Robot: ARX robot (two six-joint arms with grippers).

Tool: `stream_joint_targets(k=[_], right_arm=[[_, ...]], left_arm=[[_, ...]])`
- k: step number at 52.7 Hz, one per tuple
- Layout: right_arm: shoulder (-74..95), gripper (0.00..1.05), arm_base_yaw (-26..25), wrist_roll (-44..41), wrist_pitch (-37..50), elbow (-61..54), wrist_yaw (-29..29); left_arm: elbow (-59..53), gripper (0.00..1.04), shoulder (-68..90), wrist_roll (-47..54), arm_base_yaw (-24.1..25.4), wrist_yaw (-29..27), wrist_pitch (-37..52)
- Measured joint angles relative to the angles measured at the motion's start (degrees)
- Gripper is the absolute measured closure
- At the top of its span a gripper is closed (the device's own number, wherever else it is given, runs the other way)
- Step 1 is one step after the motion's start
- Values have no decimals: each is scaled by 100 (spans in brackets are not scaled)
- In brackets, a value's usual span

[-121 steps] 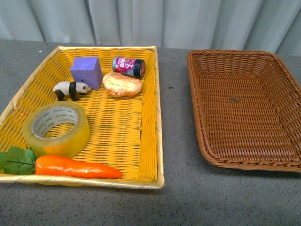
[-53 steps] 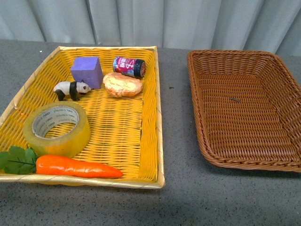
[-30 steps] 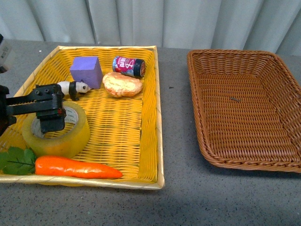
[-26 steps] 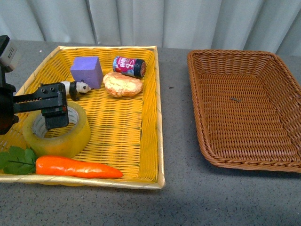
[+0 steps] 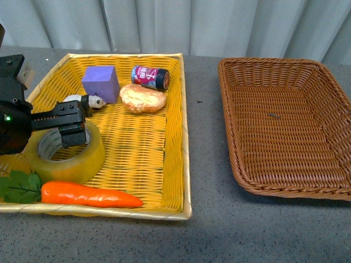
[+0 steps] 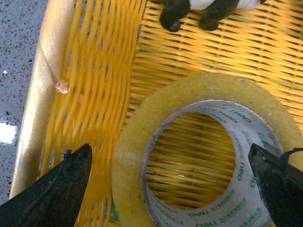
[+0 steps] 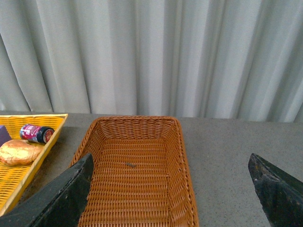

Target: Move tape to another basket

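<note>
Above tape (image 6: 208, 87) | left gripper (image 6: 169, 156) jaws wide apart; holding nothing

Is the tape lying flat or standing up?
Lying flat: the tape has its hole facing up, the yellow tray visible through it.

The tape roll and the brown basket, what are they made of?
The tape looks like glossy, translucent yellowish plastic film wound on a pale printed core, probably cardboard. The basket shows even brown woven strands: wicker or a plastic imitation, I cannot tell.
</note>
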Motion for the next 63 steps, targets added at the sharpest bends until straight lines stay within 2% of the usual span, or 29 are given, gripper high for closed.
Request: stream_joint_targets(k=[17, 24, 36, 39, 48, 56, 63], right_arm=[[0, 9, 0, 0, 0, 0, 0], [0, 9, 0, 0, 0, 0, 0], [0, 9, 0, 0, 0, 0, 0], [0, 9, 0, 0, 0, 0, 0], [0, 9, 0, 0, 0, 0, 0], [0, 9, 0, 0, 0, 0, 0], [0, 9, 0, 0, 0, 0, 0]], left_arm=[[170, 9, 328, 0, 48, -74, -24], [201, 29, 365, 28, 28, -103, -46], [278, 78, 376, 87, -13, -179, -109], [302, 86, 376, 57, -44, -181, -162], [304, 87, 326, 66, -120, -149, -221], [304, 87, -50, 85, -382, 284, -140], [549, 87, -402, 584, -761, 748, 63]])
